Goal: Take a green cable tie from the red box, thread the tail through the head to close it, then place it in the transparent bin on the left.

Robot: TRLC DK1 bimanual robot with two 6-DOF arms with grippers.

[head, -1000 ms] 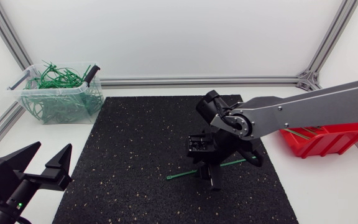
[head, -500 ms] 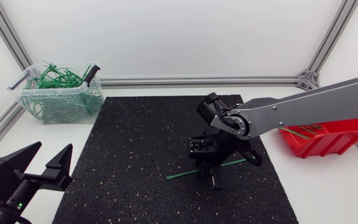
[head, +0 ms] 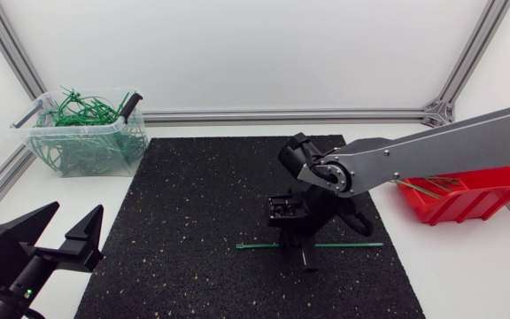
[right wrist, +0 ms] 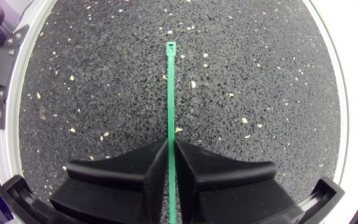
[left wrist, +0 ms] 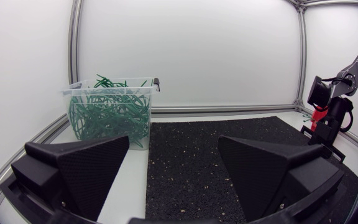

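Cable tie (head: pixel 348 245) swinging from slanted to level over the mat (head: pixel 193 195); right hand (right wrist: pixel 170 145) pinching it mid-length. Left hand (left wrist: pixel 174 160) resting wide apart.

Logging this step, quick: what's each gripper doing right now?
Left gripper: open, empty.
Right gripper: shut on the green cable tie.

The cable tie (head: pixel 343 245) is covered midway by the right hand (head: pixel 301 252) (head view); the red box (head: pixel 467 202) is partly hidden.
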